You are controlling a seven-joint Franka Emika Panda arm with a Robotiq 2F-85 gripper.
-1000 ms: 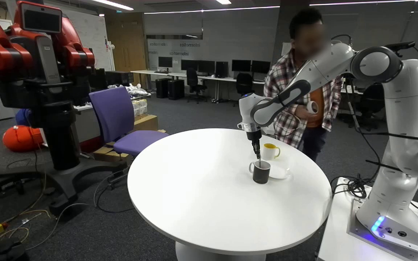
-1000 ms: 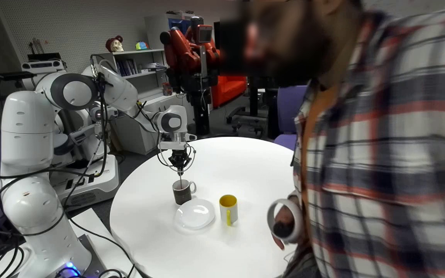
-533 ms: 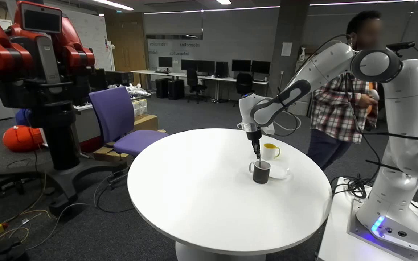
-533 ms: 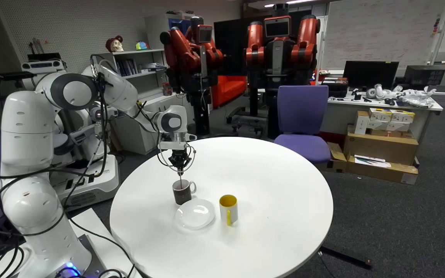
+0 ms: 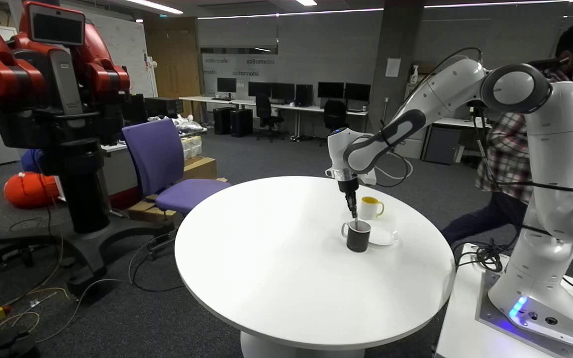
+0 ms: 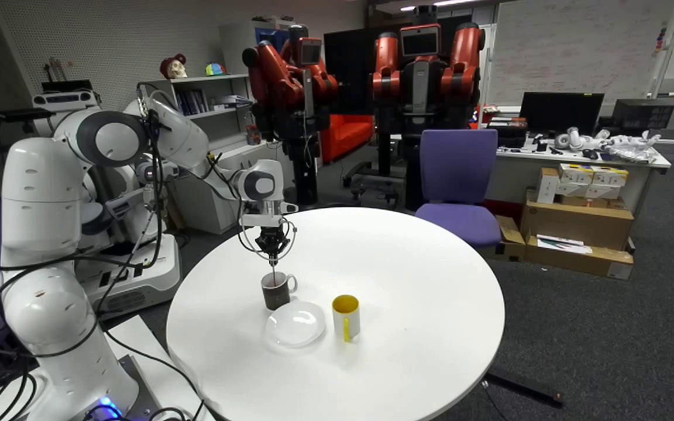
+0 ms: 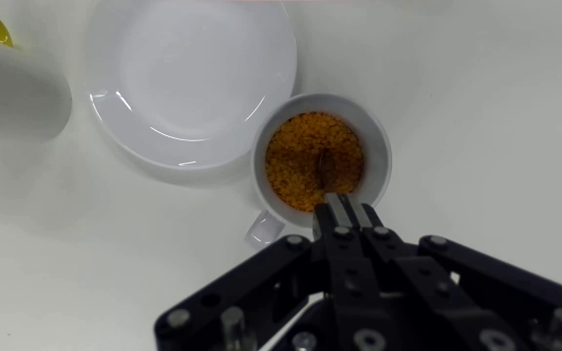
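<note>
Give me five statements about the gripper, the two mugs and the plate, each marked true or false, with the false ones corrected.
1. The gripper is shut on a thin utensil that reaches into the dark mug. True.
2. The dark mug is empty. False: it holds small orange pieces.
3. In the wrist view, the white plate appears between the dark mug and the yellow-lined mug. True.
4. The yellow-lined mug lies on its side. False: it stands upright.
5. The dark mug has a white handle. True.
</note>
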